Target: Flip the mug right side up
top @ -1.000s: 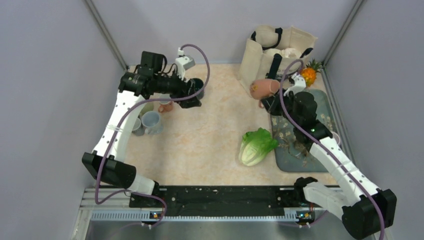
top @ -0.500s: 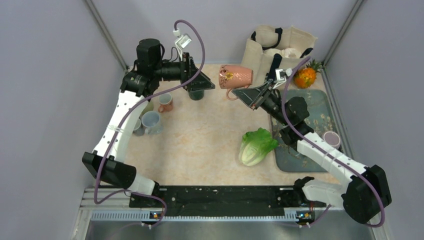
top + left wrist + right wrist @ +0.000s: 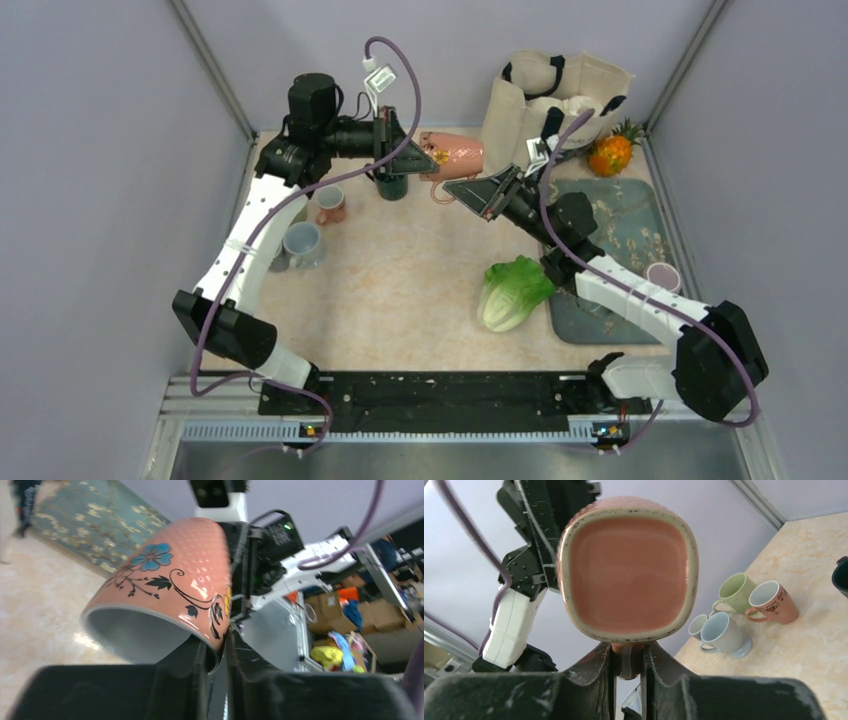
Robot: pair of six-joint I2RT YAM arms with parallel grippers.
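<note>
Two grippers share one load here. Nearest you, well short of both sets of jaws, a lettuce (image 3: 515, 292) lies on the table (image 3: 400, 290) just beside a patterned tray (image 3: 625, 215). The tray carries a small purple cup (image 3: 663, 276).

Farther out, a cluster of cups (image 3: 303, 243) sits left of and below your left gripper (image 3: 428, 161). A dark cup (image 3: 392, 186) stands close under its fingers in the top view.

The mug (image 3: 458, 152) hangs in the air on its side between the two arms. Your left jaws pinch its rim wall, with the mouth toward that wrist. Your right gripper (image 3: 629, 655) is clamped on the handle, and the base faces its camera.

Beyond the right jaws stand a bag (image 3: 540, 95) and a pineapple (image 3: 612, 150).
</note>
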